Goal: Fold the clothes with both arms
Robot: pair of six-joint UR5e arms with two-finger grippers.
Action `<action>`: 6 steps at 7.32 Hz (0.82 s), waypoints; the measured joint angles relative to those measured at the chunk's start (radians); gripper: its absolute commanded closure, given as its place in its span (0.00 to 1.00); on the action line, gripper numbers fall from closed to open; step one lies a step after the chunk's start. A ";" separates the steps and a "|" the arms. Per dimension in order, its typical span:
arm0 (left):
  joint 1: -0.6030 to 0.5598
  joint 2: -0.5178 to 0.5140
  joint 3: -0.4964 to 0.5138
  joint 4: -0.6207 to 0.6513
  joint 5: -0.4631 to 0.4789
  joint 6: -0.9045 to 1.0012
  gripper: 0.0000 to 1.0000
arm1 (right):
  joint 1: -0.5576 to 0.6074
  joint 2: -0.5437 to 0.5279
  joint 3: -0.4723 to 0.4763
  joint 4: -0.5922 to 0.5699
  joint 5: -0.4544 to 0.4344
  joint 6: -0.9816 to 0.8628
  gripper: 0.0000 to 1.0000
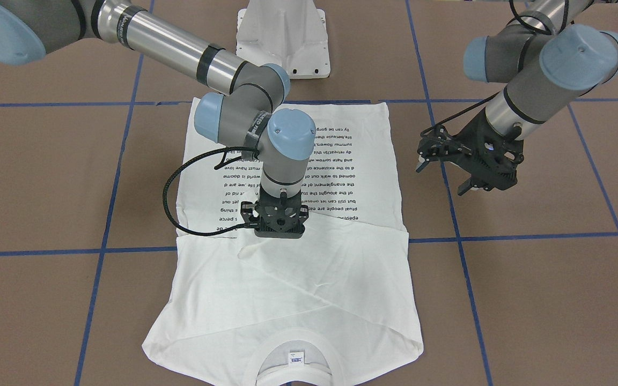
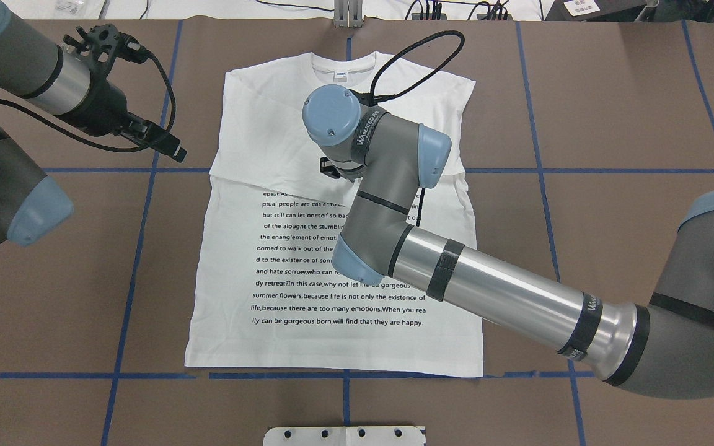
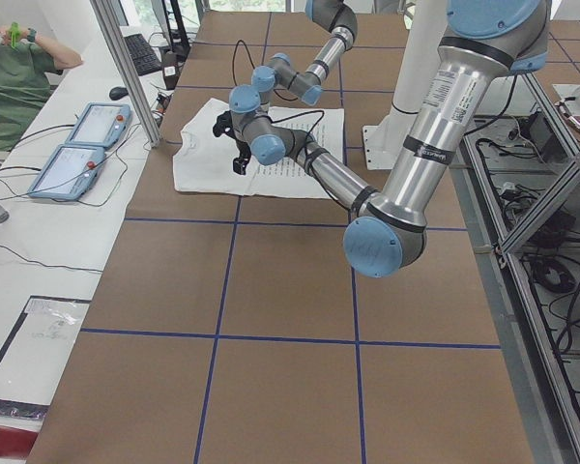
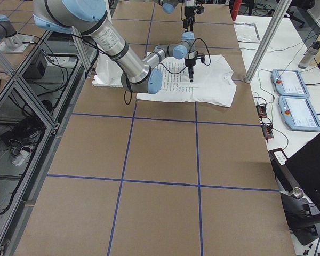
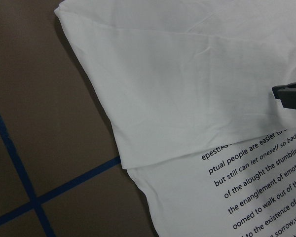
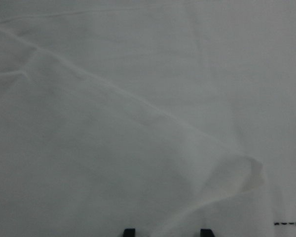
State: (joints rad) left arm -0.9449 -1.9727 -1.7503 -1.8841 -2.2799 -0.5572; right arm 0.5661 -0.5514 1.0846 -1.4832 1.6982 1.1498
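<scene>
The white T-shirt (image 1: 298,289) lies flat on the brown table, its collar (image 1: 266,356) away from the robot and both sleeves folded across the chest. Its black text block (image 2: 332,272) faces up. My right gripper (image 1: 281,233) points straight down at the shirt's middle, where the folded sleeves meet the text. In the right wrist view its fingertips (image 6: 129,231) stand apart, just above the cloth (image 6: 138,123), open and empty. My left gripper (image 1: 443,174) hovers open and empty above bare table beside the shirt's edge. It also shows in the overhead view (image 2: 165,139).
The white pedestal base (image 1: 283,32) stands at the robot's side of the table. Blue tape lines (image 2: 146,248) grid the brown table. A side table past the collar end holds teach pendants (image 4: 293,96), and an operator (image 3: 10,77) sits there.
</scene>
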 measured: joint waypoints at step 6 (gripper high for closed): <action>0.000 0.001 -0.005 0.000 0.000 -0.003 0.00 | 0.000 -0.005 0.002 -0.004 0.001 -0.006 1.00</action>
State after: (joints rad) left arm -0.9445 -1.9718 -1.7548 -1.8841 -2.2799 -0.5601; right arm 0.5662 -0.5564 1.0866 -1.4870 1.6996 1.1433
